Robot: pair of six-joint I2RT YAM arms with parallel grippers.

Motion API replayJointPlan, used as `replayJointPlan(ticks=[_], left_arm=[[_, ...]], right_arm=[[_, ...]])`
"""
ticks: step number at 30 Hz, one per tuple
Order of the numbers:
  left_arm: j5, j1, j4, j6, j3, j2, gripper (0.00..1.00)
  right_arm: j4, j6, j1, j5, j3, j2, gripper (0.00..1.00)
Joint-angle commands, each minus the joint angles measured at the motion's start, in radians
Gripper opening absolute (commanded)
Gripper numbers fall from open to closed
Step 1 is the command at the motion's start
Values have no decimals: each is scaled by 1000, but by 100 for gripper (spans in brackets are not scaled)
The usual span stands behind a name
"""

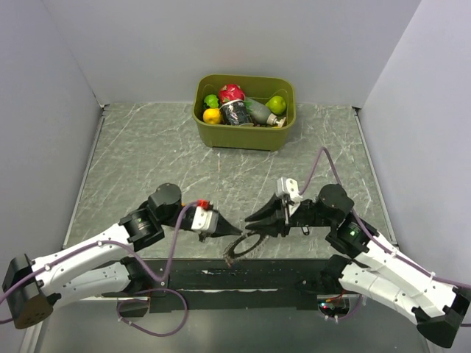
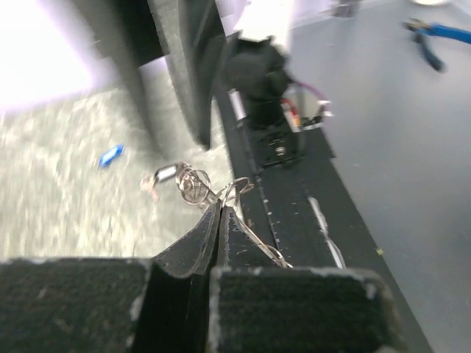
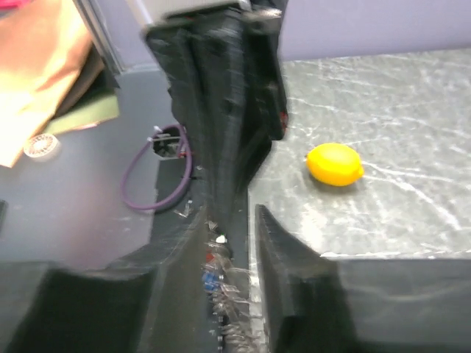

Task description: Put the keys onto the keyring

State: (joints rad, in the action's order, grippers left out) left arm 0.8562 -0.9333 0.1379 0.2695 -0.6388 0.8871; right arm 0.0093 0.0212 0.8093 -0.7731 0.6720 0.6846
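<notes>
Left claw (image 2: 219, 212) has its fingers pressed together, and from the blurred wrist view it seems to be pinching the thin rim of the keyring (image 1: 234, 251). The ring is held up above the near edge of the desk (image 1: 147, 147), partly over the black strip (image 1: 221, 276) there. Right claw (image 3: 232, 220) stands with its fingers apart; part of the wiry strand, with red and blue bits, shows beyond the gap between them, just beside the left claw's tips. One blue-headed key (image 2: 110, 155) lies alone on the desk, apart from the wire loops near the ring, and a lemon (image 3: 335, 163) rests well off to the side. The step in hand, as I judge it, is handling the ring between the two claws. To thread a key onto it well, the left claw should hold the ring steady and slightly lifted so its opening is free. The right claw should close on one key head only, turn the key's hole to face the ring's end, and slide it along slowly; a loose pinch would let the tiny key twist away. No brand or writing can be read: the can (image 1: 235, 112) in the green bin (image 1: 283, 136) has a patterned label, too small to make out.
</notes>
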Motion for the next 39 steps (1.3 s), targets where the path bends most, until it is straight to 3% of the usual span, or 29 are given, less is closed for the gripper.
replayJointPlan(ticks=[1, 2, 3, 9, 23, 39], left_arm=[[-184, -2, 52, -136, -85, 55, 1], [-206, -2, 49, -145, -102, 81, 1], [-212, -4, 49, -153, -110, 93, 1], [-197, -4, 66, -156, -121, 115, 1], [-233, -4, 35, -124, -102, 78, 1], [-244, -2, 42, -125, -99, 66, 1]], right_arm=[[-2, 0, 5, 0, 4, 0, 18], [-5, -3, 5, -21, 6, 24, 12], [-35, -12, 7, -22, 11, 36, 0], [-74, -64, 13, 15, -9, 98, 0], [-229, -181, 11, 116, -45, 7, 0], [-210, -153, 11, 164, -54, -73, 0]])
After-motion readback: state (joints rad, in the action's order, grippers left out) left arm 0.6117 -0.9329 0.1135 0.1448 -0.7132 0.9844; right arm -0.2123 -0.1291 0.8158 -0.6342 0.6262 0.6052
